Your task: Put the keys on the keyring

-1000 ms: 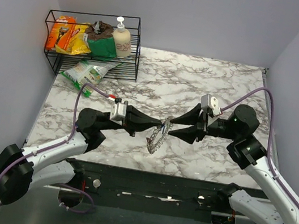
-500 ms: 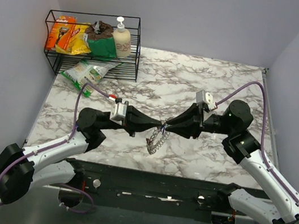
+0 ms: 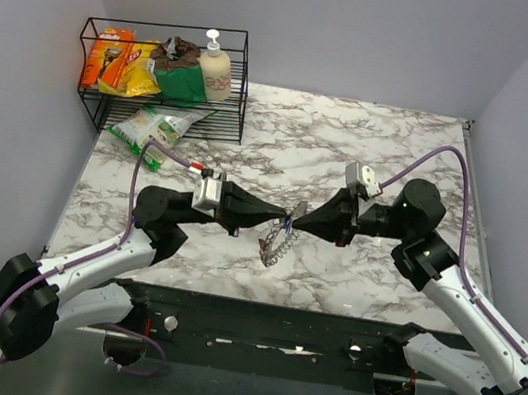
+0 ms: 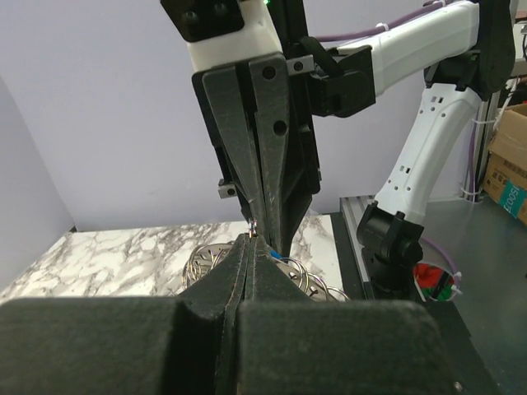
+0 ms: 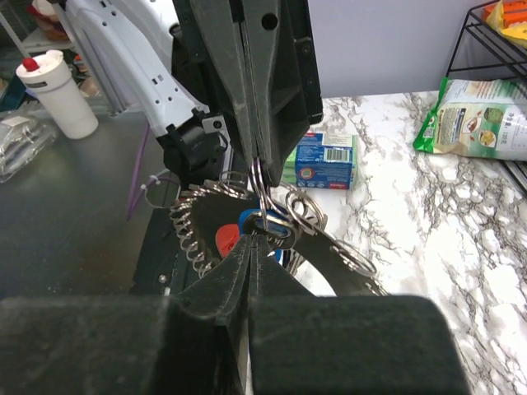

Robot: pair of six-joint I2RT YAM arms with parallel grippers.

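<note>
the two arms meet tip to tip above the middle of the marble surface [image 3: 374,145]. the left hand [image 3: 282,223] is clamped shut on a thin loop [image 5: 259,177] at the top of the keyring [image 3: 271,246], so the toothed ring dangles free below it, off the surface. i take that as the point of the hold: hanging clear, it gives the other arm room to work. the right hand [image 3: 300,227] comes in from the opposite side, its fingers pressed together right under that loop, and from its own camera it looks pinched on the blue key [image 5: 251,220]. a red key [image 5: 224,239] sits just beside it among the ring's coils. whether the blue key is already threaded i can't tell; to me they're at the threading step, needing only a tiny, steady nudge.
</note>
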